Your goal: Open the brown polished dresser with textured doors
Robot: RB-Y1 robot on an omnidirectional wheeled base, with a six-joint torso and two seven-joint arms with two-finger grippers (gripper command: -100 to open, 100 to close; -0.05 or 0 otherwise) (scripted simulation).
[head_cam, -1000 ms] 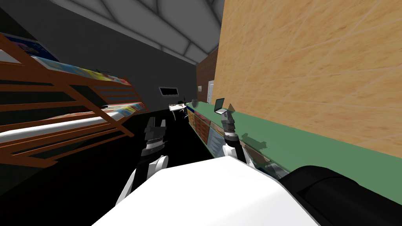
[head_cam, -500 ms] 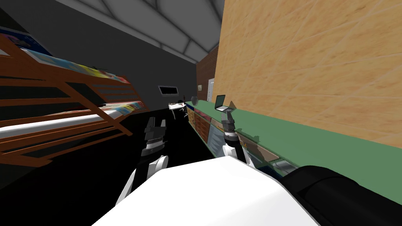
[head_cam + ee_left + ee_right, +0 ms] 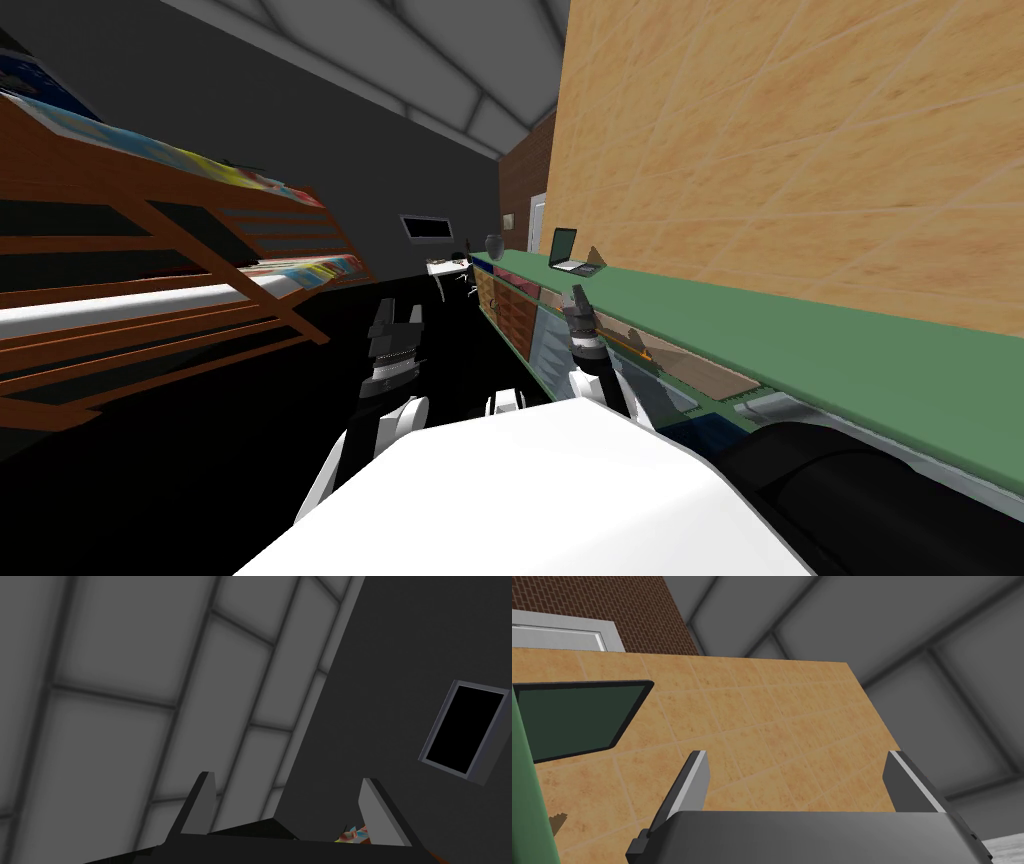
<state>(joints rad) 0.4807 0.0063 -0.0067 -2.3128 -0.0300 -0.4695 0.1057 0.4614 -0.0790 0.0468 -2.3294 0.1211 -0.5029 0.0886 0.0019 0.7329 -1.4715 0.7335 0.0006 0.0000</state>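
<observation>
Raised, empty, blades apart, the left claw and right claw look posed for travel. The brown panelled dresser, under the long green-topped desk, lies just beyond the right claw.

Brown-fronted dresser under a long green top, against the tan wall.

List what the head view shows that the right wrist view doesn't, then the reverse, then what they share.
Head view, not the wrist: the brown bunk bed, the left gripper, the long cabinet with its brown fronts, and a small white table.
Right wrist view, not the head: how the right gripper stands, with its fingers wide apart and nothing between them.
Both: the tan tiled wall, the open laptop on the green top, the brick wall and the grey ceiling.
</observation>
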